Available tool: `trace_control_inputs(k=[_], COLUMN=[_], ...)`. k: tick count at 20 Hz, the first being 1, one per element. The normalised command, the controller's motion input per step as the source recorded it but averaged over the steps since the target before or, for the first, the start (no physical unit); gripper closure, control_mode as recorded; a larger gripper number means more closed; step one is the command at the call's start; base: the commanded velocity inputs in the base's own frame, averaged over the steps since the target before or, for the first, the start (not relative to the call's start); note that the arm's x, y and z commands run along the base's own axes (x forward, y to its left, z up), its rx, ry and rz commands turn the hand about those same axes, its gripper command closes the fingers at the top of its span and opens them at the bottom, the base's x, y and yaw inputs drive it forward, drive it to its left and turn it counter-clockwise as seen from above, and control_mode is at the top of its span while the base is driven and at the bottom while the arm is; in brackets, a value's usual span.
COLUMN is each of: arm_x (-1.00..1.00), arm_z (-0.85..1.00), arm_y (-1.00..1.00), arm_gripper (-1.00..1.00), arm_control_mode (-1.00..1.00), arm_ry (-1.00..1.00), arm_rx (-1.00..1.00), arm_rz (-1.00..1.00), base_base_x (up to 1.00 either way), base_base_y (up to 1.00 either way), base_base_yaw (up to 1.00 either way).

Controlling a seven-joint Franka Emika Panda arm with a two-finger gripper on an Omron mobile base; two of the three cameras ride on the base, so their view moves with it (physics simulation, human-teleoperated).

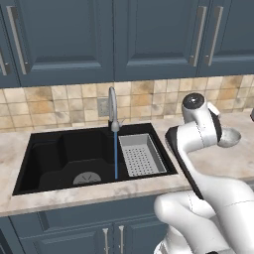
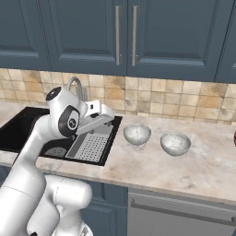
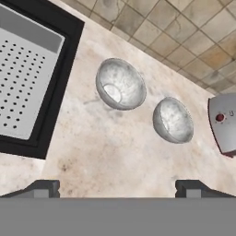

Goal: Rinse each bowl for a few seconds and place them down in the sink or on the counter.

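Two speckled grey-white bowls stand upright and empty on the counter (image 2: 184, 170) to the right of the sink (image 2: 18, 126). The nearer bowl (image 2: 137, 133) (image 3: 120, 84) sits close to the sink's edge, and the other bowl (image 2: 175, 143) (image 3: 173, 120) is just beyond it. In the left base view one bowl (image 1: 229, 137) peeks out past my arm. My gripper (image 3: 117, 189) is open and holds nothing. It hangs above the counter by the sink's right rim, short of both bowls, with its fingertips (image 3: 46, 188) set wide apart.
Water runs in a blue stream (image 1: 116, 154) from the silver faucet (image 1: 113, 106) into the black sink (image 1: 54, 158). A grey perforated tray (image 1: 141, 155) (image 3: 23, 78) fills the sink's right side. A grey appliance with a red button (image 3: 223, 122) lies beyond the bowls.
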Motion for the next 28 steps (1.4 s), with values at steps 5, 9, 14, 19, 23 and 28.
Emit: trace_control_inputs(k=[5,9,14,19,23,28], arm_x=[0.18,0.21,0.27,0.28,0.24,0.21], arm_z=[-0.14,-0.12,-0.1,-0.12,-0.12,-0.14], arm_y=[0.0,0.01,0.0,0.0,0.0,0.0], arm_gripper=[-1.0,-1.0,-1.0,-1.0,-1.0,-1.0], arm_control_mode=[-1.0,-1.0,-1.0,-1.0,-1.0,-1.0], arm_ry=[0.0,0.02,0.04,0.05,0.06,0.06], arm_rx=[-0.01,0.0,0.0,0.0,0.0,0.0], arm_rz=[0.03,0.01,0.01,0.0,0.0,0.0], base_base_x=[0.0,0.0,0.0,0.0,0.0,0.0], base_base_y=[0.0,0.0,0.0,0.0,0.0,0.0], base_base_yaw=[0.0,0.0,0.0,0.0,0.0,0.0])
